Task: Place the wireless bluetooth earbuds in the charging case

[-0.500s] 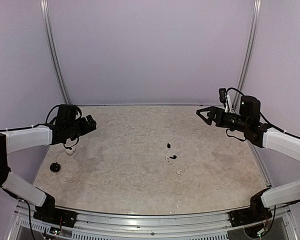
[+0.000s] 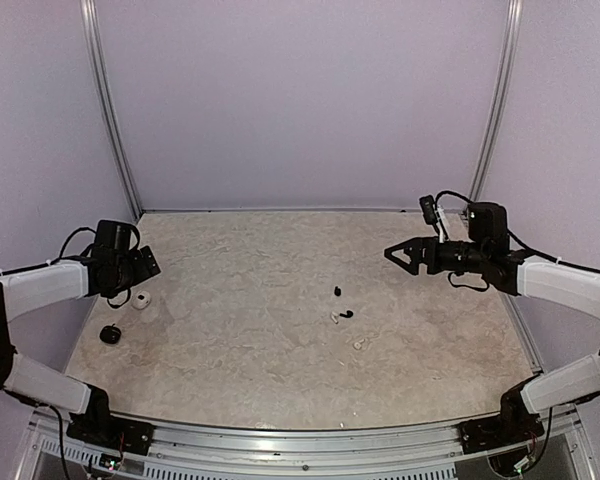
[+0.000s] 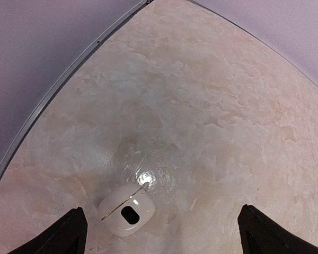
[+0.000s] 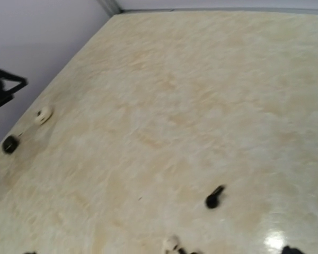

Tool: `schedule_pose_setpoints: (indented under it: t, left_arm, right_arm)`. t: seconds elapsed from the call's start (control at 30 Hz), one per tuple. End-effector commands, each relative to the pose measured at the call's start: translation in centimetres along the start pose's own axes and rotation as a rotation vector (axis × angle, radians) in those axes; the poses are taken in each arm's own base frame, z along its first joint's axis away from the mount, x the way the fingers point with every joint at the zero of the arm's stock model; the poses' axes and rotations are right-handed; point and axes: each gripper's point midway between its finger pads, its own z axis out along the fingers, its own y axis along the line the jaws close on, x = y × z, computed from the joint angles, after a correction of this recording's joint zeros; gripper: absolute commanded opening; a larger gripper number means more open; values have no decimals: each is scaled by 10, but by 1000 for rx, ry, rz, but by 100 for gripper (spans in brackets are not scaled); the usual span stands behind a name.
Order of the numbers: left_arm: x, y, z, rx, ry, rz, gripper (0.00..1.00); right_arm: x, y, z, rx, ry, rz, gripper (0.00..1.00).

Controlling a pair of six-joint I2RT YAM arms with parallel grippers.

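Earbuds (image 2: 347, 313) centre (charging case (image 2: 140, 301) far left)

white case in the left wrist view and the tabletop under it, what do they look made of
White rounded charging case: most likely moulded plastic, glossy; smooth curved shell with a thin seam and a dark oval recess. Beige mottled tabletop: marble-look stone or printed laminate, cannot tell which; semi-gloss, since a bright glare shows beside the case.
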Motion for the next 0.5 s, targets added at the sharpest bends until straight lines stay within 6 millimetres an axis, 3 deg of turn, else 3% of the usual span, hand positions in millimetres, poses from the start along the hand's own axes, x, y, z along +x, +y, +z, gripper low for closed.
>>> schedule_pose_setpoints:
  t: [0.0,0.47]
  left_arm:
    - [16,21,13,-86,16,17,99]
    - [28,48,49,-124,77,-33,98]
  right_arm:
    - [3,16,5,-117,26,-35,99]
    - [11,25,6,-192,39,-20,100]
